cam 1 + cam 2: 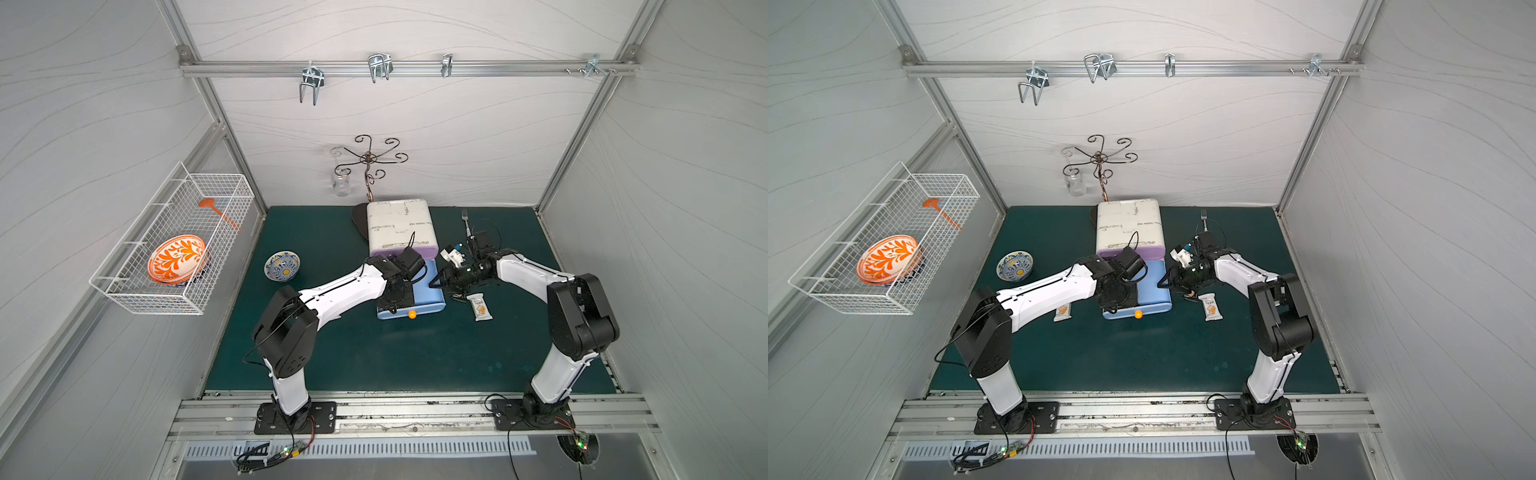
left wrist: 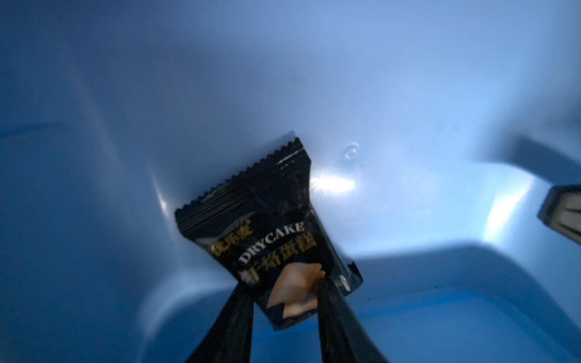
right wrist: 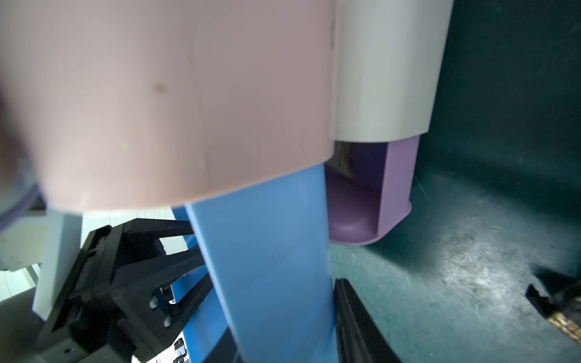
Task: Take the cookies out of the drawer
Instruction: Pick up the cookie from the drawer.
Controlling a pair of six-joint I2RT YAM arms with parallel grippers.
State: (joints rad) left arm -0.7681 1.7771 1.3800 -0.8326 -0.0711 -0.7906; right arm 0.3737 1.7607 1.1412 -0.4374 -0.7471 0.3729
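Pinching the packet (image 2: 267, 232) by one end, our left gripper (image 2: 281, 287) could lose it lifting — right gripper (image 1: 434, 284) at three o'clock of the drawer (image 1: 428, 307), grip unclear.

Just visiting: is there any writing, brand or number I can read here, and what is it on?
"DRYCAKE": white letters on the black packet between the left fingers, inside the blue drawer.
Gold characters on the same packet: partly blurred, but 蛋糕 ("cake") is readable.
Print on the right white packet and the left white packet, both on the mat: too small to read.
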